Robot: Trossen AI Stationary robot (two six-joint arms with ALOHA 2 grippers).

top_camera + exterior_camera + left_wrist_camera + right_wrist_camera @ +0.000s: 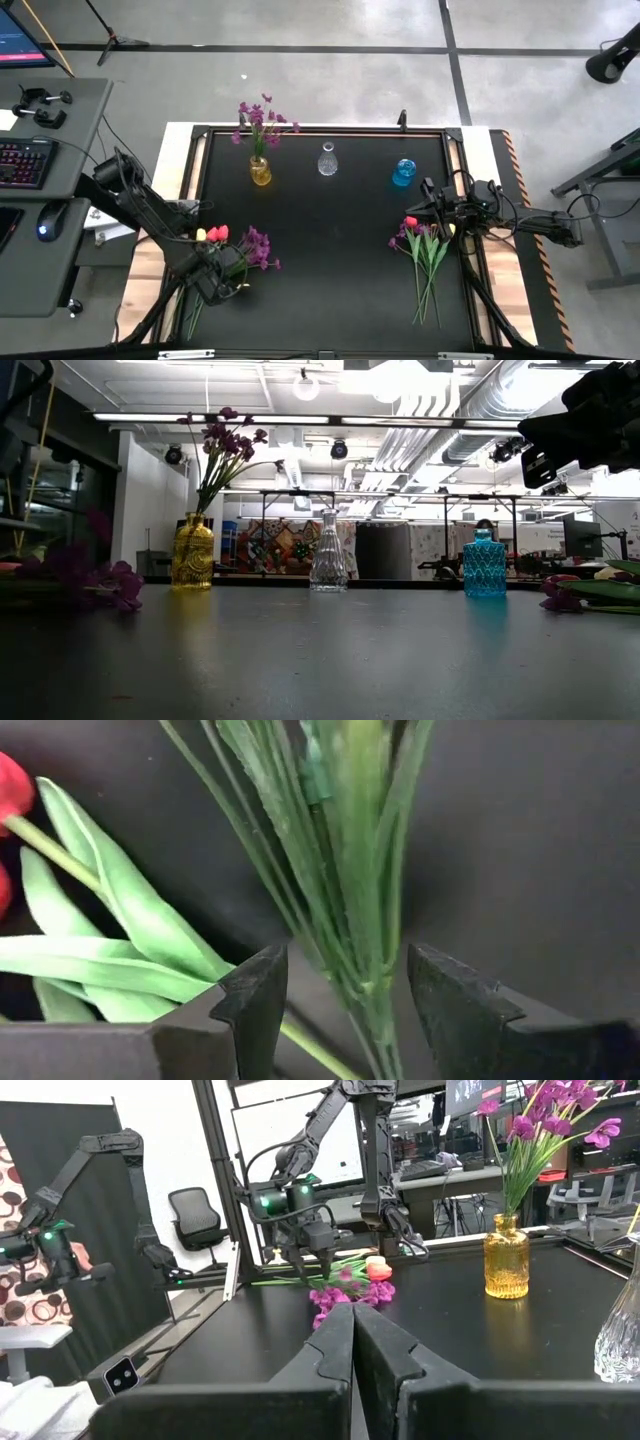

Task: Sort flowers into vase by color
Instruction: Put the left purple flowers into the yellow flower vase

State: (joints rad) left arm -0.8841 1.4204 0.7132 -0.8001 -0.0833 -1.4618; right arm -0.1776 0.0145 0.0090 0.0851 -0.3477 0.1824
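Landmark: clear ribbed glass vase (327,160), upright at the middle of the back edge of the black tabletop (330,260).
Amber vase: amber glass vase (260,171), left of the clear vase, upright, holding a bushy purple spray with green stems (262,118).
Blue vase: blue textured glass vase (403,173), right of the clear vase, upright.
Left pile: loose flowers lying flat, well forward and left of the clear vase; a purple spray (258,247), a red tulip (218,233) and a yellow tulip (201,235) lie close together.
Right pile: red tulip (410,222) and small purple blooms (401,238) with long green stems (430,280), lying flat forward and right of the clear vase.
Left hand: left hand (215,283) low over the left pile, forward and left of the clear vase; fingers spread a little, one on each side of the green stems of a purple spray (345,870), not yet closed on them; broad tulip leaves (120,930) lie just beside.
Right hand: right hand (428,192) forward of the blue vase, right of the clear vase, above the tabletop, just behind the right pile; fingers (385,1350) pressed together, holding nothing.
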